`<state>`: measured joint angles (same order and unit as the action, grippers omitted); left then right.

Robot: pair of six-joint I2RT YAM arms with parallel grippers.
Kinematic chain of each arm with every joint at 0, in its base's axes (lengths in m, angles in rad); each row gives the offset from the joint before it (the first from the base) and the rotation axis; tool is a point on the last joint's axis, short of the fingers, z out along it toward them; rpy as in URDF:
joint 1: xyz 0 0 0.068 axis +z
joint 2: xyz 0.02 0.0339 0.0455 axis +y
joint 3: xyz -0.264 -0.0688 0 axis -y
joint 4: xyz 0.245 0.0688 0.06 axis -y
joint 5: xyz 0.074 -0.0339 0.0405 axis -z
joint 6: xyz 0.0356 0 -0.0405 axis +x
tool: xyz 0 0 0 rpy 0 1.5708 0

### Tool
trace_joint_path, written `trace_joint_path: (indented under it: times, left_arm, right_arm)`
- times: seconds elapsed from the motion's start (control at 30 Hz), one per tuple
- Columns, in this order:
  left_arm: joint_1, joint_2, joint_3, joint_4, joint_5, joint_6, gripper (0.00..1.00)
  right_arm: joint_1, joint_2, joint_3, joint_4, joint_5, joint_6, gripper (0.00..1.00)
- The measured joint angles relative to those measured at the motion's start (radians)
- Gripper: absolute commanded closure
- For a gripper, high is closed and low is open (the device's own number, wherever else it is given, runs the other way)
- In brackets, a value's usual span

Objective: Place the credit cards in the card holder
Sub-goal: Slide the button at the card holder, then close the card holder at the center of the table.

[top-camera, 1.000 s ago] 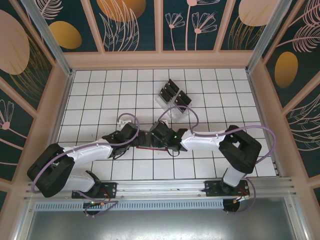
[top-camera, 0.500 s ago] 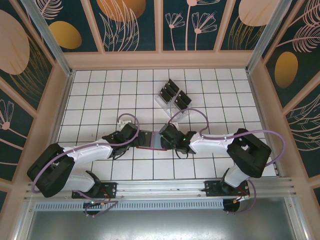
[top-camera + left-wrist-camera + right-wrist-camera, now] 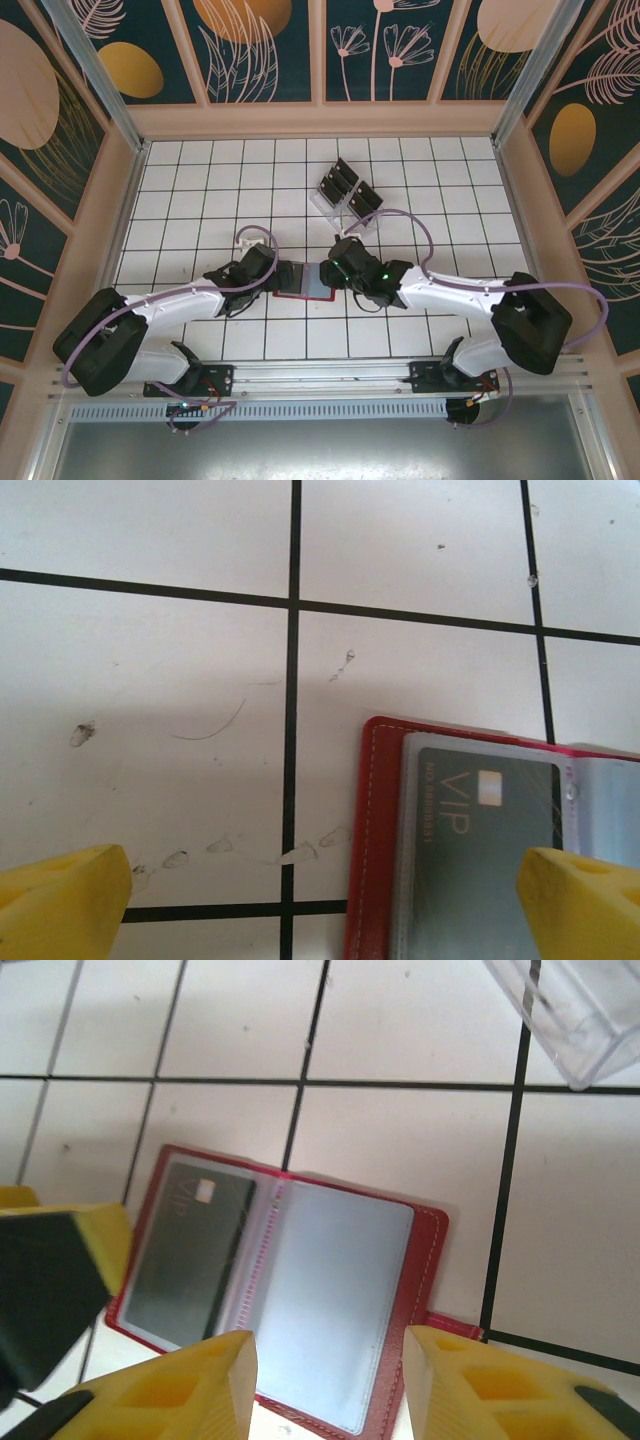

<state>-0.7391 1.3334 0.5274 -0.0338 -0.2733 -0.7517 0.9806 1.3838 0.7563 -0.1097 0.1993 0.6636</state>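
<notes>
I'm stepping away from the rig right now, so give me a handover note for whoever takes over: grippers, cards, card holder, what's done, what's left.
Grippers: the left gripper is open, with one finger over the card holder. The right gripper is open and empty, above the holder.
Things: the card holder lies open on the table between the two grippers.
Done: one credit card sits in a pocket. The pocket beside it looks empty.
Left: the other credit cards stand in the clear rack further back and need to be picked and pocketed.
</notes>
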Motion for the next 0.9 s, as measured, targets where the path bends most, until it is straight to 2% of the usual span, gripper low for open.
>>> trace_joint_path:
  times: [0.17, 0.37, 0.5, 0.73, 0.9]
  left_arm:
    - [0.0, 0.0, 0.0, 0.014, 0.005, 0.0, 0.01]
    - [0.0, 0.003, 0.0, 0.032, 0.009, 0.0, 0.01]
    - [0.0, 0.003, 0.0, 0.039, 0.017, 0.0, 0.01]
    - [0.0, 0.016, 0.0, 0.061, 0.042, 0.011, 0.01]
    - [0.0, 0.029, 0.002, 0.084, 0.061, 0.019, 0.02]
  right_arm:
    - [-0.002, -0.014, 0.0, -0.013, 0.023, 0.003, 0.48]
    - [-0.004, 0.057, 0.005, -0.03, 0.041, 0.005, 0.5]
    - [-0.011, 0.095, 0.005, -0.031, 0.051, 0.008, 0.61]
    - [-0.057, 0.096, -0.049, -0.01, 0.056, 0.021, 0.91]
    - [-0.078, 0.091, -0.091, 0.021, 0.034, 0.026, 0.98]
